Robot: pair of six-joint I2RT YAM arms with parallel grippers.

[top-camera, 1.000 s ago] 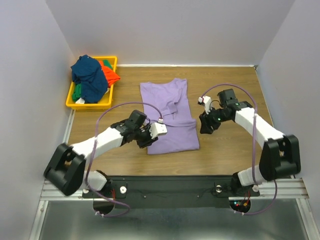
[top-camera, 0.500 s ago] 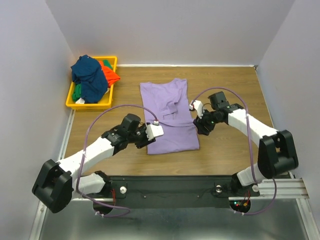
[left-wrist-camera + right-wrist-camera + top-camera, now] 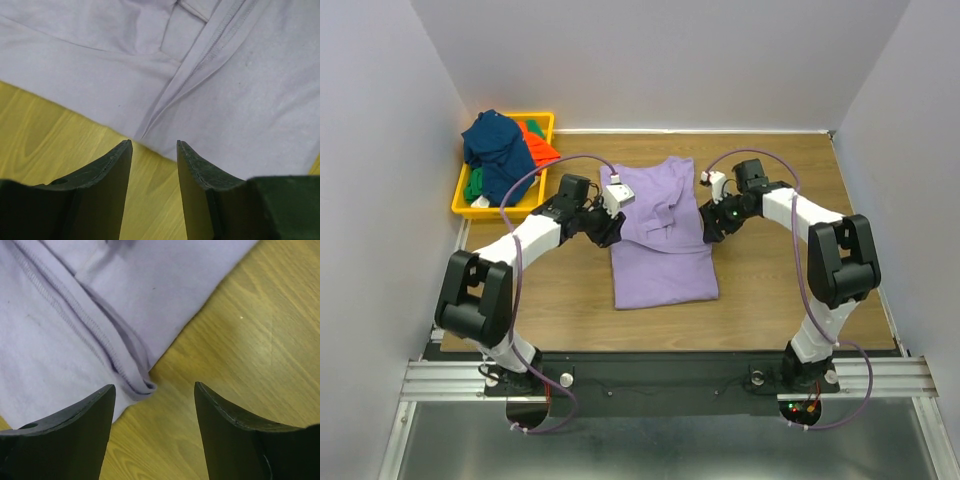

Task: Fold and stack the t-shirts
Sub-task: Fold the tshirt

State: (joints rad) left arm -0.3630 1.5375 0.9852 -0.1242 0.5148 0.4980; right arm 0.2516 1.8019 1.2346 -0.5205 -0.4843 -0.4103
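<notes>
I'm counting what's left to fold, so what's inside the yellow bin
The yellow bin holds a heap: a navy shirt on top, orange-red cloth and green cloth poking out beneath. Anything deeper is covered.

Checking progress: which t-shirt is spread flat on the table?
The lavender t-shirt. The navy t-shirt, orange-red t-shirt and green t-shirt are heaped in the yellow bin.

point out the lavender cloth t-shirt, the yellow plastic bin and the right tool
lavender cloth t-shirt (image 3: 662, 270), top external view, lower body panel
yellow plastic bin (image 3: 480, 211), top external view, near rim
right tool (image 3: 152, 387), right wrist view, midway between fingertips
</notes>
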